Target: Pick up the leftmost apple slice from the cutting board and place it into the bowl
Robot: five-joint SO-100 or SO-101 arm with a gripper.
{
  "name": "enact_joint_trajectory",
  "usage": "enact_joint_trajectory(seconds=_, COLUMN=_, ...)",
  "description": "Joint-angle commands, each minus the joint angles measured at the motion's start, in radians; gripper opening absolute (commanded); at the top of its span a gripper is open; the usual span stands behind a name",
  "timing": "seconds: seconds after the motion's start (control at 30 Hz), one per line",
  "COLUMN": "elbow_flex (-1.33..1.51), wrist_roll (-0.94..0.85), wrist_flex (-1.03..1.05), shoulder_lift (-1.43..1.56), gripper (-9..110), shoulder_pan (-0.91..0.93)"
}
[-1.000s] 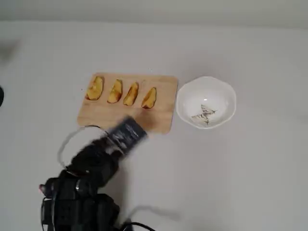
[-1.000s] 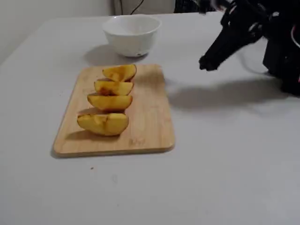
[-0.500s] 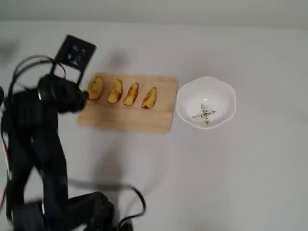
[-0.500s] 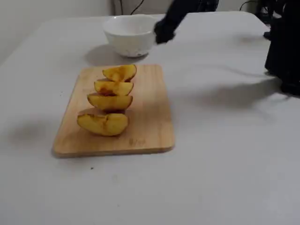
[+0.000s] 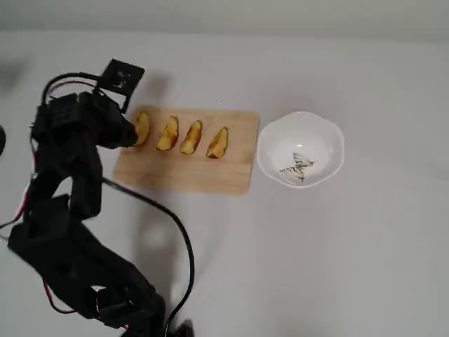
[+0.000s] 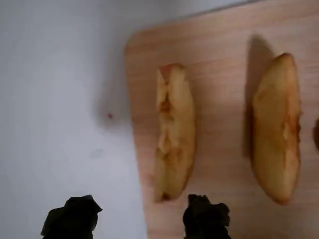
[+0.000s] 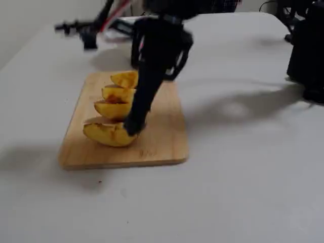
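Note:
The apple slice (image 6: 174, 132), a broad yellow-orange wedge, lies at the left end of the cutting board (image 5: 189, 172) in the overhead view and nearest the camera in the fixed view (image 7: 109, 134). My gripper (image 6: 138, 219) is open, its two dark fingertips (image 6: 204, 216) wide apart just off the slice's end. In the fixed view one finger (image 7: 132, 125) reaches down to the slice's upper edge. From overhead the wrist covers part of the slice (image 5: 143, 128). The white bowl (image 5: 300, 149) stands right of the board, empty; the arm hides it in the fixed view.
Three narrower slices (image 5: 191, 137) lie in a row on the board towards the bowl. The arm's base and cables (image 5: 105, 295) fill the overhead view's lower left. A black block (image 7: 306, 50) stands at the fixed view's right edge.
The arm has swung from in front of the board to its left end and come down over the leftmost slice. The slices and the bowl have not moved.

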Motion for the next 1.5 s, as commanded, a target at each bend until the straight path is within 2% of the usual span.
enact_joint_trajectory(seconds=0.0, elbow_flex=-0.104, wrist_roll=-0.012, wrist_flex=-0.025, shoulder_lift=-0.035, gripper=24, shoulder_pan=0.032)
enact_joint_trajectory(seconds=0.17, elbow_flex=-0.173, wrist_roll=-0.012, wrist_flex=-0.025, shoulder_lift=-0.114, gripper=21, shoulder_pan=0.038)
enact_joint_trajectory(seconds=0.53, elbow_flex=-0.250, wrist_roll=-0.006, wrist_flex=-0.037, shoulder_lift=-0.198, gripper=0, shoulder_pan=0.052)
enact_joint_trajectory(seconds=0.9, elbow_flex=-0.356, wrist_roll=0.061, wrist_flex=0.028, shoulder_lift=-0.152, gripper=0, shoulder_pan=0.025)
enact_joint_trajectory(seconds=1.07, elbow_flex=-0.603, wrist_roll=0.215, wrist_flex=0.178, shoulder_lift=-0.133, gripper=0, shoulder_pan=0.046)
enact_joint_trajectory(seconds=1.23, elbow_flex=-0.801, wrist_roll=0.546, wrist_flex=0.330, shoulder_lift=-0.089, gripper=0, shoulder_pan=0.192)
enact_joint_trajectory(seconds=1.33, elbow_flex=-0.811, wrist_roll=0.735, wrist_flex=0.413, shoulder_lift=-0.032, gripper=0, shoulder_pan=0.307)
enact_joint_trajectory(seconds=1.47, elbow_flex=-0.811, wrist_roll=0.894, wrist_flex=0.523, shoulder_lift=0.028, gripper=0, shoulder_pan=0.457)
